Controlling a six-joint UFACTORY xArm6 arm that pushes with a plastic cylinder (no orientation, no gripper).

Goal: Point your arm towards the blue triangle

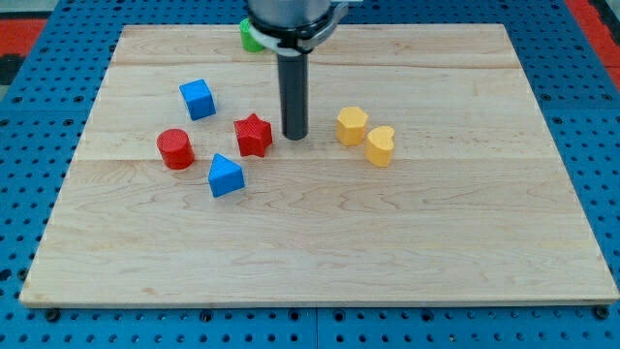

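Observation:
The blue triangle (226, 175) lies on the wooden board (320, 242), left of centre. My tip (294, 135) rests on the board just right of the red star (253, 135), and up and to the right of the blue triangle, about a block's width apart from it. The rod rises straight up to the arm at the view's top.
A blue cube (198, 99) sits at upper left, a red cylinder (175, 149) left of the triangle. A yellow hexagon (352, 126) and a yellow heart-like block (380, 145) lie right of my tip. A green block (250, 36) is partly hidden behind the arm.

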